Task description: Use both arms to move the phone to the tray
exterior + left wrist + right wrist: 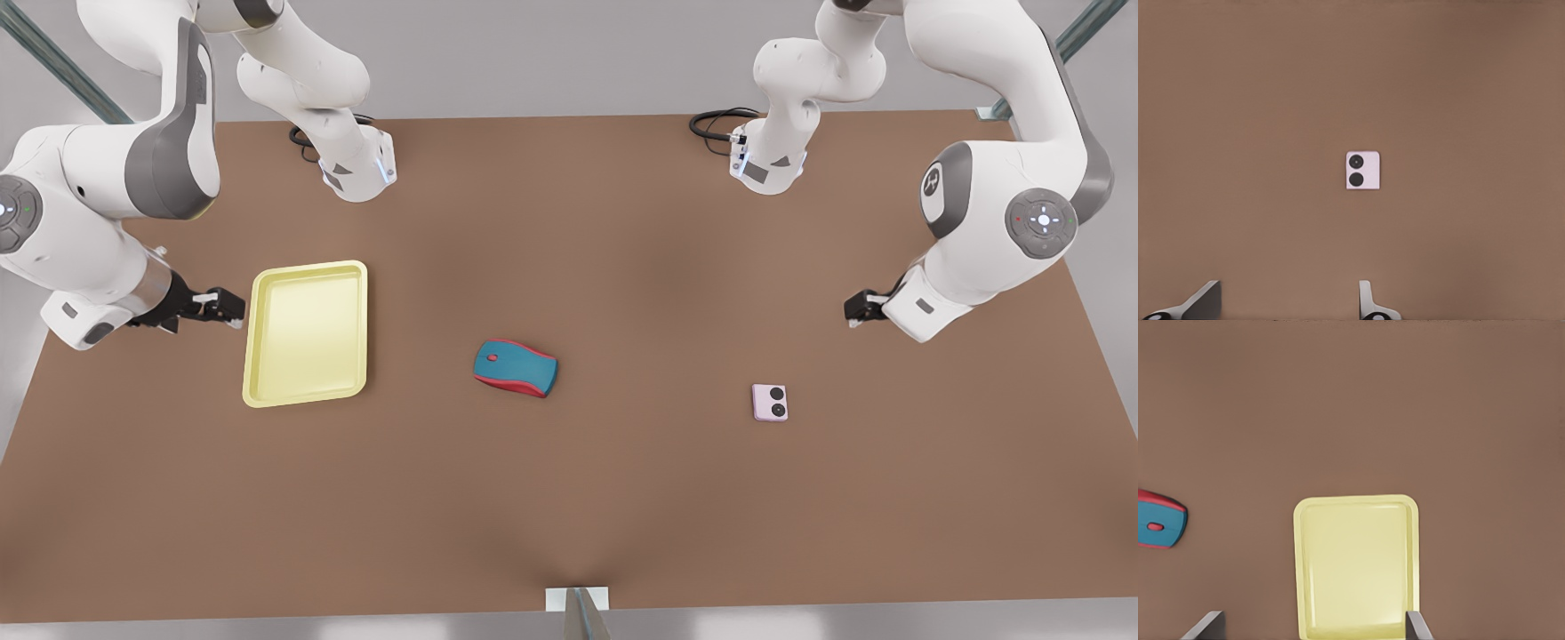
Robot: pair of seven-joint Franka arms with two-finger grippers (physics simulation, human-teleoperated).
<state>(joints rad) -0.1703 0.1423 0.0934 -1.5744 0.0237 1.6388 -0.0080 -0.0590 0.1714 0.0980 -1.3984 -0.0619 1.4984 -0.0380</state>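
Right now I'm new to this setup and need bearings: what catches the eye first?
A yellow tray lies toward the front view's left, beside the right claw, which is open. A teal-and-red mouse sits mid-table, and the small pink phone lies alone toward the right, near the open left claw.

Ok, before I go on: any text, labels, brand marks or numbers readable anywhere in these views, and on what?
No readable text:
Phone: two black circles, no lettering.
Mouse: a small red mark on top, no wording.
Tray: plain, unmarked.
Arm joint at the front view's right: a small emblem, too small to read.
Joint caps: small coloured dots, no words.
Left gripper by the phone, right gripper by the tray: fingers open, no labels.
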